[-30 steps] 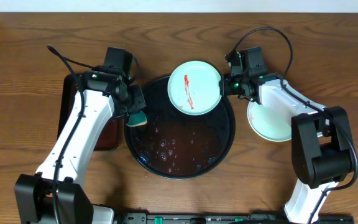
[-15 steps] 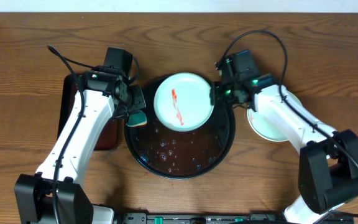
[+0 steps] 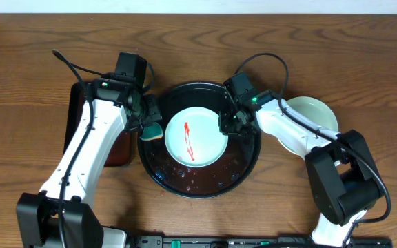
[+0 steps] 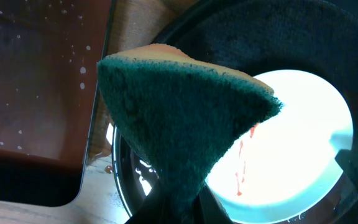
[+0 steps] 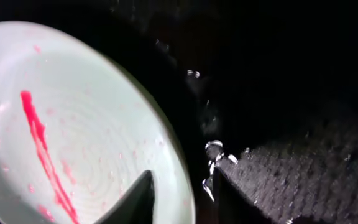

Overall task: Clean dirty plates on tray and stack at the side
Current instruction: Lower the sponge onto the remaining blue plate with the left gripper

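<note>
Releases streaked plate (image 3: 196,136) from right gripper (image 3: 227,122) in tray (image 3: 185,191), sponge (image 3: 153,131) clamped in left gripper (image 3: 150,124); one wiped plate (image 3: 312,117) aside, scrubbing pending.

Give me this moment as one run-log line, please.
left claw: holds green sponge at tray edge | right claw: releases red-streaked mint plate in tray | wiping: not yet begun
</note>
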You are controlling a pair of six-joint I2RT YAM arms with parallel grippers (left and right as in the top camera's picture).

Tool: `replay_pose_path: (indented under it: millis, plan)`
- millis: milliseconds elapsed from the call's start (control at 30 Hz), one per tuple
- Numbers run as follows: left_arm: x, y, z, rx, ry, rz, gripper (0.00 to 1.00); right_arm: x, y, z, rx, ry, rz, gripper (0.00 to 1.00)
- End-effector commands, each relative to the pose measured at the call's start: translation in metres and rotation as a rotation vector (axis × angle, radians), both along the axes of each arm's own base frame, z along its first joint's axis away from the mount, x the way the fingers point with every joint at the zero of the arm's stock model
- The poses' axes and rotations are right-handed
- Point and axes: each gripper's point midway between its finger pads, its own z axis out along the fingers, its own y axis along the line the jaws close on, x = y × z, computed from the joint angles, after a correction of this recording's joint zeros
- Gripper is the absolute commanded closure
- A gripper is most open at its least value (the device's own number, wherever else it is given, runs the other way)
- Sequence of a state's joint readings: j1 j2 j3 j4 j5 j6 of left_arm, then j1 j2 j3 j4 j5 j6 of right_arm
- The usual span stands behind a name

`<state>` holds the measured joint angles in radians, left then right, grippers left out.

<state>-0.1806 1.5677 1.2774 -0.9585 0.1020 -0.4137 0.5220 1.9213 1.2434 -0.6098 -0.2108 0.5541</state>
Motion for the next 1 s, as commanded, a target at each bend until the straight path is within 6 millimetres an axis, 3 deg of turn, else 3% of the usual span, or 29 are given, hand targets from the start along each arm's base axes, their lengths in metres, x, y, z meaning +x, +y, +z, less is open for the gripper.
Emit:
replay_pose_path:
  millis: [0,100,200,367,500,700,967]
  plan:
    - [-0.003,0.002,-0.006,0.016,0.018,-0.014,0.92,0.008,-0.002,0.0,-0.02,-0.048,0.043,0.62]
    - [-0.004,0.001,-0.006,0.016,0.023,-0.018,0.93,0.012,-0.002,0.001,-0.023,-0.087,0.131,0.57]
    - [-0.005,-0.002,-0.006,0.017,0.023,-0.027,0.93,0.009,0.0,-0.002,-0.024,-0.088,0.18,0.61]
    - [-0.008,-0.012,-0.007,0.017,0.025,-0.06,0.92,-0.001,0.004,-0.022,-0.034,-0.021,0.157,0.85]
    - [-0.011,-0.021,-0.007,0.018,0.026,-0.087,0.93,-0.009,0.003,-0.039,-0.051,0.032,0.145,0.99]
    - [-0.016,-0.033,-0.014,0.019,0.037,-0.12,0.93,-0.011,0.002,-0.044,-0.056,0.055,0.117,0.99]
    - [-0.018,-0.059,-0.054,0.026,0.077,-0.172,0.92,-0.011,0.001,-0.045,-0.06,0.054,0.118,0.99]
